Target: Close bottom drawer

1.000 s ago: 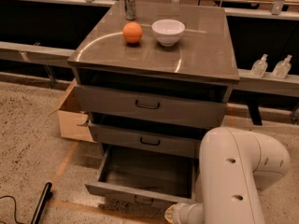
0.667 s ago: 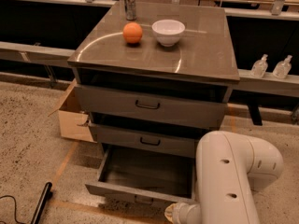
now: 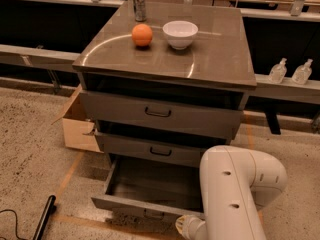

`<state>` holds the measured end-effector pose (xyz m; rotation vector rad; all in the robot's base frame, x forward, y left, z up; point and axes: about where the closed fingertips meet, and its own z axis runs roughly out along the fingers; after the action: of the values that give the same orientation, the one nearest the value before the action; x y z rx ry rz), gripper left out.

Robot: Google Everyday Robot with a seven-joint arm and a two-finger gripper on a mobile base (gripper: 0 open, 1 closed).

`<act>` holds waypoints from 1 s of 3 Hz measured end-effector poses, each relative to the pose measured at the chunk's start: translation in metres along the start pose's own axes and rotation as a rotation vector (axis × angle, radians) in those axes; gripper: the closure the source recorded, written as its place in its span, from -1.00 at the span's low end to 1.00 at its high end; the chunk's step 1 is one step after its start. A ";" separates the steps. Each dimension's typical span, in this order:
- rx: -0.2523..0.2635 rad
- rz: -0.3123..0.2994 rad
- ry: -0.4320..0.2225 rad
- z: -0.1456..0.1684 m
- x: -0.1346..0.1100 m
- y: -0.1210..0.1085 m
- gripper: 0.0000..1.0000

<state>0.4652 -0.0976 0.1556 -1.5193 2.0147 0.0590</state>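
Camera view: the grey cabinet fills the middle of the frame. The bottom drawer (image 3: 131,204) is in the lower centre, pulled well out toward the bottom edge. Its bare grey interior shows, and a small dark handle sits at the centre of its shallow front panel. Above it, the middle drawer (image 3: 150,150) and the tall-fronted top drawer (image 3: 160,115) are both nearly pushed in.

The robot's white arm (image 3: 235,194) rises in the lower right, covering the drawer's right end. The gripper (image 3: 185,227) is at the bottom edge, just right of the drawer's handle and close against the front panel. I cannot tell whether it is released or clenched.

On the counter (image 3: 220,59), in the upper middle, an orange (image 3: 142,34) sits just beside a white bowl (image 3: 180,34). A metal can (image 3: 139,3) stands behind the orange, its label too blurred to read.

A cardboard box (image 3: 80,129) stands left of the cabinet. Two clear bottles (image 3: 277,71) stand on a ledge at the right. A black rod (image 3: 44,218) lies on the floor at lower left.
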 end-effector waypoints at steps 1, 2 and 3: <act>0.074 -0.008 0.013 0.009 -0.001 -0.010 1.00; 0.143 -0.014 0.017 0.013 -0.004 -0.024 1.00; 0.208 -0.023 0.019 0.014 -0.008 -0.043 1.00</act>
<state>0.5105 -0.1003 0.1618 -1.4160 1.9509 -0.1698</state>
